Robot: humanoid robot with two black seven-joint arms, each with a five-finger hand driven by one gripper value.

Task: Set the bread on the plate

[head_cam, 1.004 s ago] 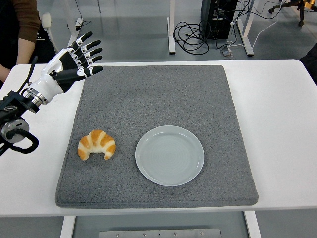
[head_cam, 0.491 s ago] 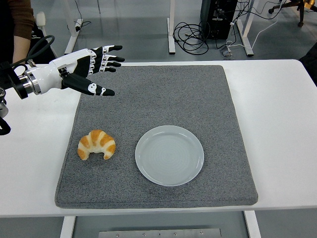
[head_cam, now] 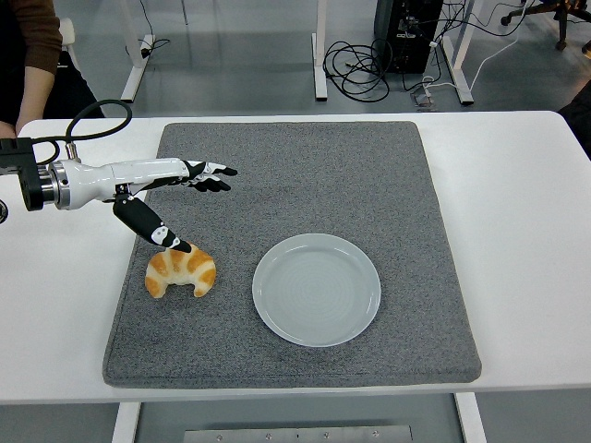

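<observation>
I am reaching my left hand (head_cam: pixel 171 189) in from the left side, low over the grey mat (head_cam: pixel 305 157), with the palm turned edge-on to the camera. My four fingers (head_cam: pixel 214 175) are stretching out straight toward the right, away from my wrist, and they are holding nothing. My thumb (head_cam: pixel 152 225) is spreading wide from them, pointing down toward the near edge of the table (head_cam: pixel 517 240), so the hand is standing open.

The bread (head_cam: pixel 181 269), a golden croissant, is lying on the mat just below my thumb tip. The tip is sitting right at the croissant's upper edge; I cannot tell whether it is touching the crust or hovering just above it. My straight fingers are well above the croissant in the picture, on the far side of it, and are not closing around it.

The plate (head_cam: pixel 317 289), pale and round, is resting on the mat to the right of the croissant, below and beyond my fingertips. It is near the croissant but apart from it, with a strip of bare mat between them. Nothing is lying on the plate.

A person's sleeve (head_cam: pixel 35 32) is showing at the top left corner, behind my forearm and apart from it. Beyond my fingers, past the far edge of the table, cables (head_cam: pixel 365 69) are lying on the floor.
</observation>
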